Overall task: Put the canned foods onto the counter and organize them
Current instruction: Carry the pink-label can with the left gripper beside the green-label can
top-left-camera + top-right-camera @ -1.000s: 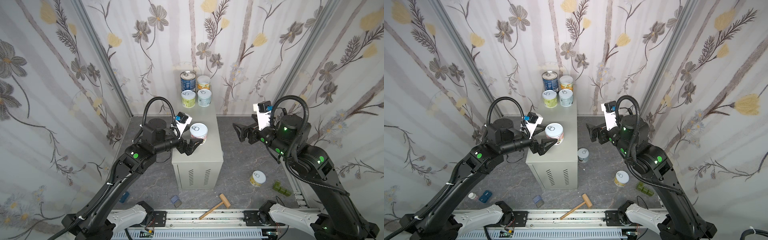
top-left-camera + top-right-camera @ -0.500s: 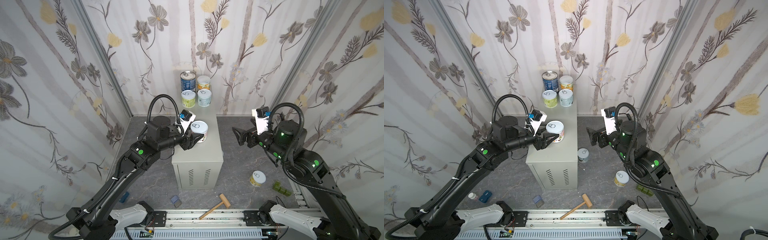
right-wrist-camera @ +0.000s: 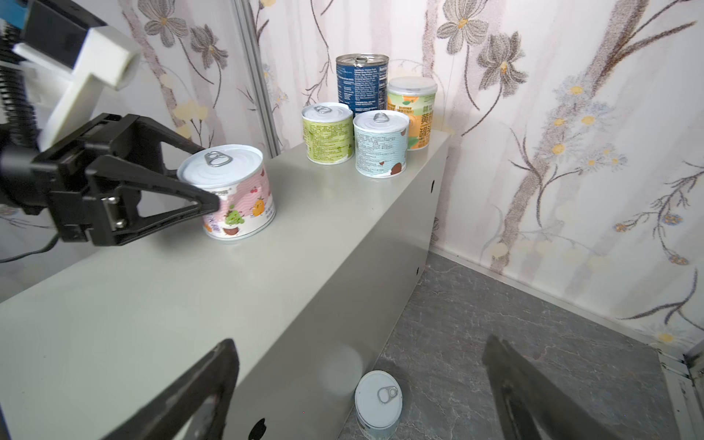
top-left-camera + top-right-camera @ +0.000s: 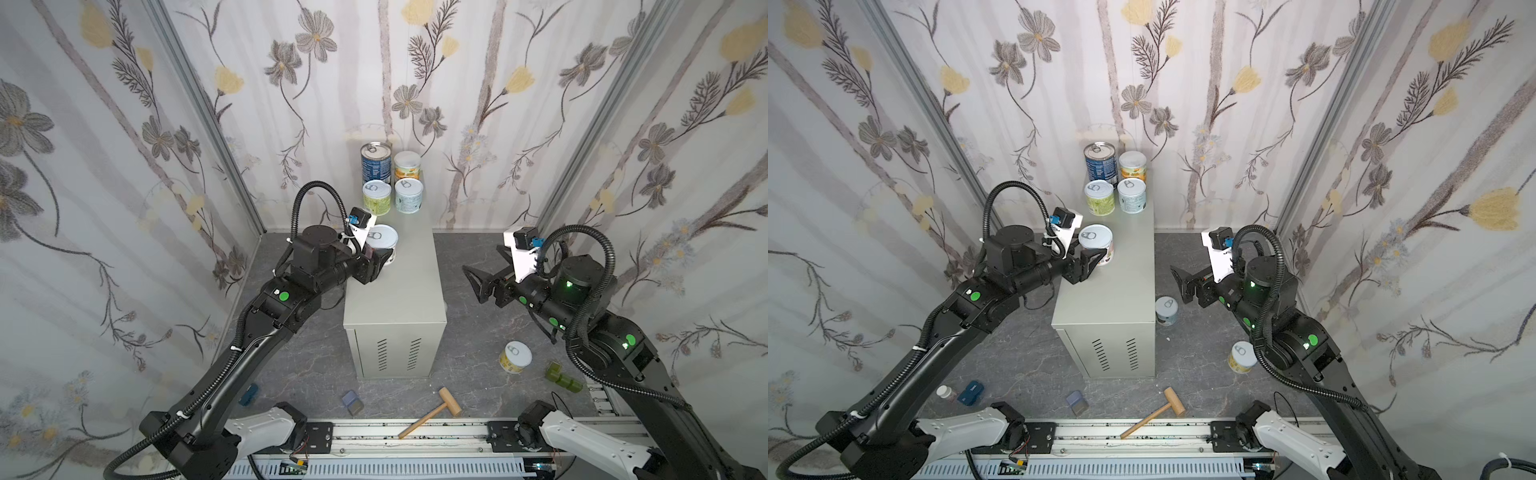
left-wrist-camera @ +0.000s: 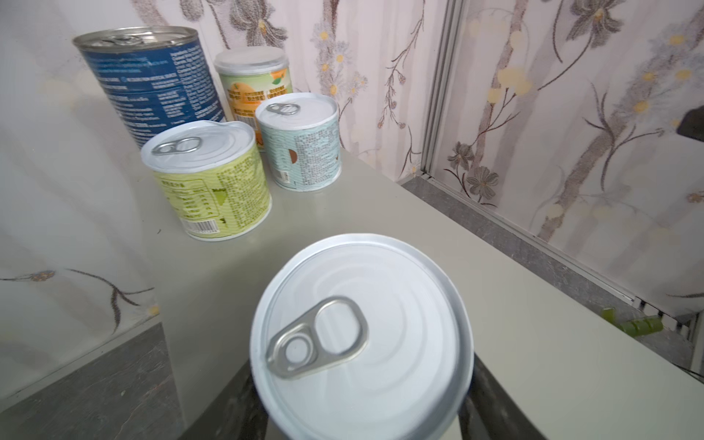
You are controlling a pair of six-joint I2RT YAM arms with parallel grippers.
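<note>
My left pincer (image 4: 1094, 262) is pinching the pink can (image 3: 236, 198), one finger on each side of its wall. The can stands upright, its base on the tabletop (image 4: 399, 291) by all appearance, near the left edge and about midway along it.

At the far end of the tabletop stand four more cans in a tight square. The tall blue can (image 4: 376, 160) and the orange can (image 4: 407, 164) are at the back. The green can (image 4: 377, 197) and the pale blue can (image 4: 408, 195) are just in front of them.

My right pincer (image 4: 471, 276) is spread wide and holds nothing, hanging in the air to the right of the tabletop. Below it, on the floor (image 4: 469, 332), a grey can (image 4: 1166, 309) stands close against the box's right side. A yellow can (image 4: 514, 357) stands nearer and further right.
</note>
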